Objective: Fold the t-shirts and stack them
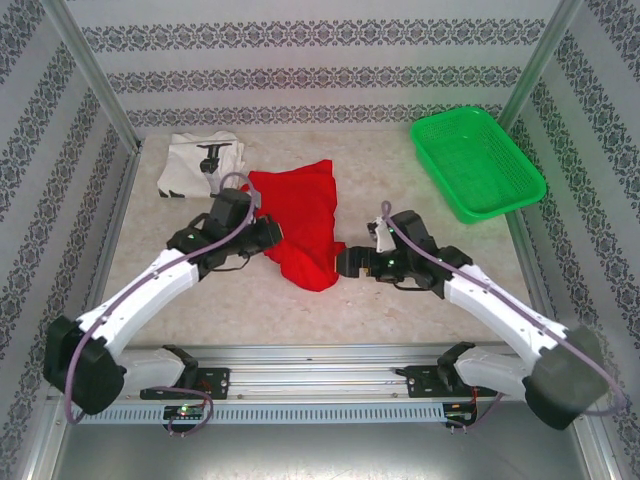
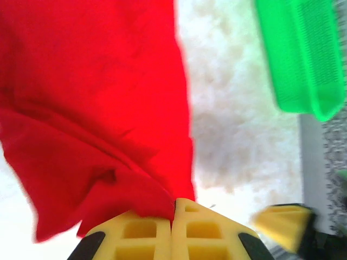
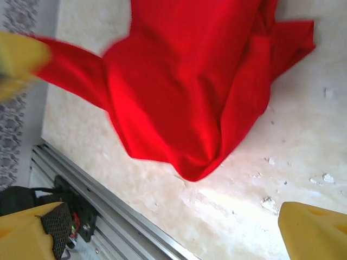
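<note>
Here the left end effector [image 2: 173, 208] pinches the red t-shirt [image 1: 300, 225]; the right end effector [image 1: 345, 262] gapes beside it.

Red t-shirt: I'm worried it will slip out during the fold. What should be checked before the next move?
1. Left gripper pinching the red t-shirt: ok, shut on its edge.
2. Right gripper holding cloth: not ok, open beside the shirt's near edge, with nothing between its fingers.
3. Red t-shirt lying flat: not ok, bunched and creased.
4. White t-shirt apart from the red one: cannot tell, their edges come very close.
5. Green basket out of the way: ok, at the far right.
</note>
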